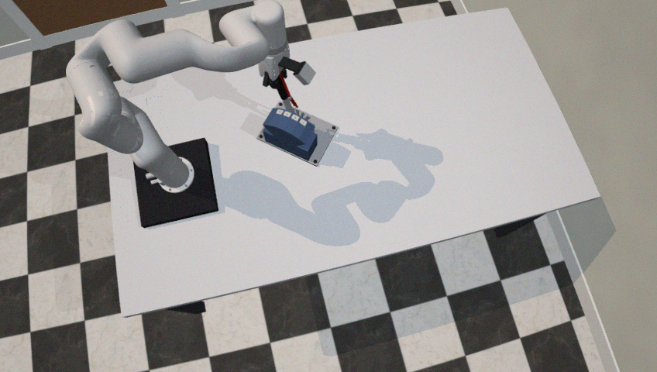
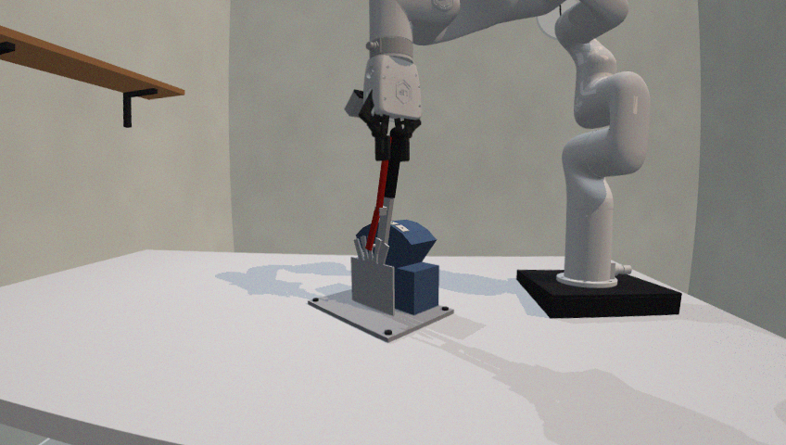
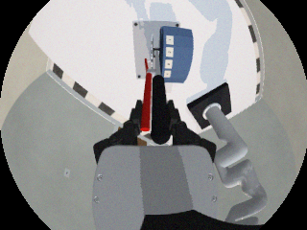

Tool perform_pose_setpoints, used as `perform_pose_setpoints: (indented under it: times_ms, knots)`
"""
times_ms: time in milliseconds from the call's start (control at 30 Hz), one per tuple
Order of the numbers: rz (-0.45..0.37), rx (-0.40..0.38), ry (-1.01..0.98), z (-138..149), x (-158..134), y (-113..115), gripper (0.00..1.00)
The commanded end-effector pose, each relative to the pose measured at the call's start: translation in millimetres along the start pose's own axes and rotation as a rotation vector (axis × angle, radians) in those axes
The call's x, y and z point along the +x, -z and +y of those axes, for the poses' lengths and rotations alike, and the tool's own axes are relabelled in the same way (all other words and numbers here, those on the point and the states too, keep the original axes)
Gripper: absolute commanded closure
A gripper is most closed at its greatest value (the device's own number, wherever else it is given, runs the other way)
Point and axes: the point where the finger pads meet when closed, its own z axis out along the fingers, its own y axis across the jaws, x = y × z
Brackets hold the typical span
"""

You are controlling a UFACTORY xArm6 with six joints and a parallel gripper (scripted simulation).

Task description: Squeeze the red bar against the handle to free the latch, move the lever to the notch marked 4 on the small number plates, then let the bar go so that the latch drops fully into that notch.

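pinching slim red bar (image 2: pixel 380 193), gripper (image 2: pixel 390 147)

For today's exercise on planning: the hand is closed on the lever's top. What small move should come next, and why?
Probably swing the lever gently along the notched plate toward notch 4, keeping the squeeze. The hand is shut on the red bar and handle together; which notch the lever stands at now is too small to read.
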Motion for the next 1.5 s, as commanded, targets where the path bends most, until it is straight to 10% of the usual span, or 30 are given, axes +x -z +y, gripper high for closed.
perform_pose_setpoints:
  times_ms: [0,1400,1433,1467]
  knots:
    - [0.002,0.003,0.0,0,-10,-1,1.0]
    - [0.002,0.003,0.0,0,-45,-13,1.0]
    - [0.002,0.003,0.0,0,-45,-13,0.0]
    - [0.002,0.003,0.0,0,-45,-13,0.0]
